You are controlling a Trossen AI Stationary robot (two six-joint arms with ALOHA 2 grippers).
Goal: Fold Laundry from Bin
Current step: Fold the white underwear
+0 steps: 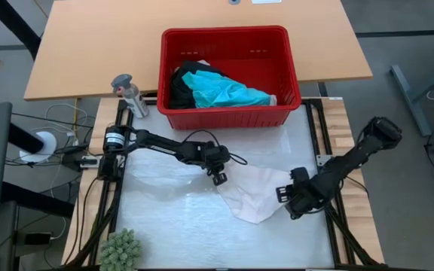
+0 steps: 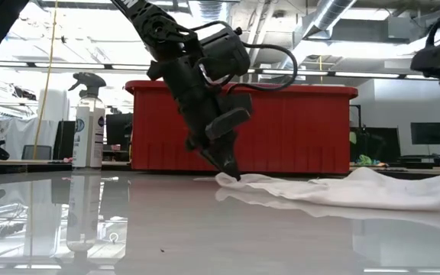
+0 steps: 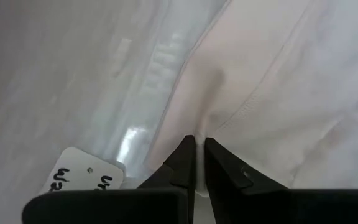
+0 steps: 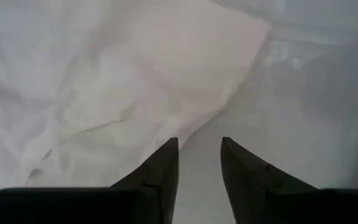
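1. Small pale pink-white cloth piece (image 1: 256, 197) lies flat on the glossy white table (image 1: 164, 218), at 6 o'clock from the red slotted plastic bin (image 1: 228, 75).
2. Left gripper (image 1: 218, 179) clenched on the cloth's 10 o'clock corner.
3. Right gripper (image 1: 283, 194) released, fingers apart at the cloth's 3 o'clock edge.
4. Turquoise shirt (image 1: 228, 92) and black clothing (image 1: 179, 86) sit in the bin.

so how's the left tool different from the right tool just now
The left tool is pinched shut on the edge of the pale garment; the right tool stands open, holding nothing. The left tool is at the garment's left corner, the right tool at its right edge. Both are low over the table.
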